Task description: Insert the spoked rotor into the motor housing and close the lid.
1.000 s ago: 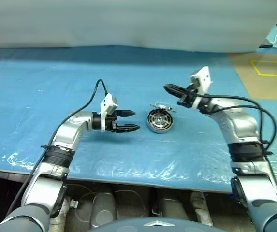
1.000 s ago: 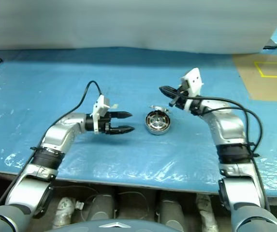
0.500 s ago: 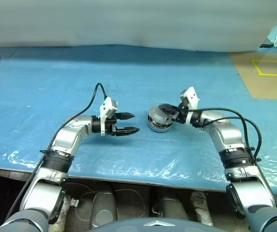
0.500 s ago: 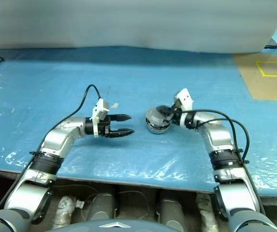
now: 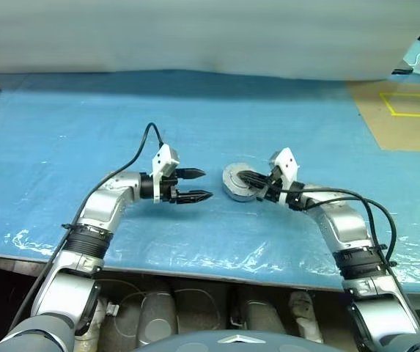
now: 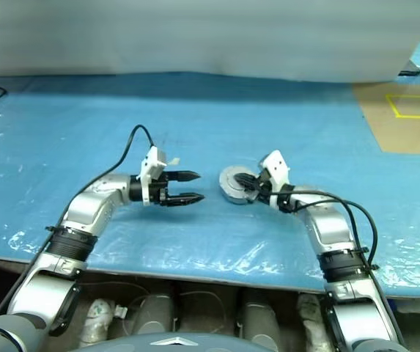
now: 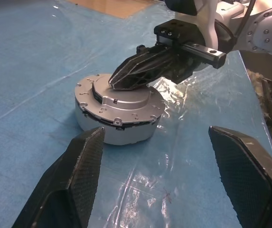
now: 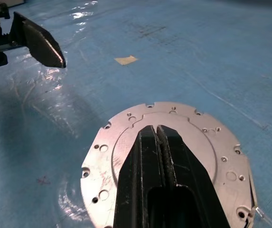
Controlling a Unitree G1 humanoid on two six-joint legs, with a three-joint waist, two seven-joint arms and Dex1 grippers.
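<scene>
The lid (image 7: 119, 102) lies smooth grey face up on the motor housing (image 7: 112, 130), covering it. The housing sits upright on the blue sheet. The closed assembly stands between both arms.

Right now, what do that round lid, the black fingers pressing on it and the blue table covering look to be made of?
The lid looks like machined metal, probably aluminium: matte silver-grey, with crisp edges and small drilled holes around its rim. The right gripper has fingers that look like hard black plastic, dull and faintly scuffed, though coated metal is possible. The table covering seems a thin glossy plastic film over blue: it wrinkles and throws white glints.
</scene>
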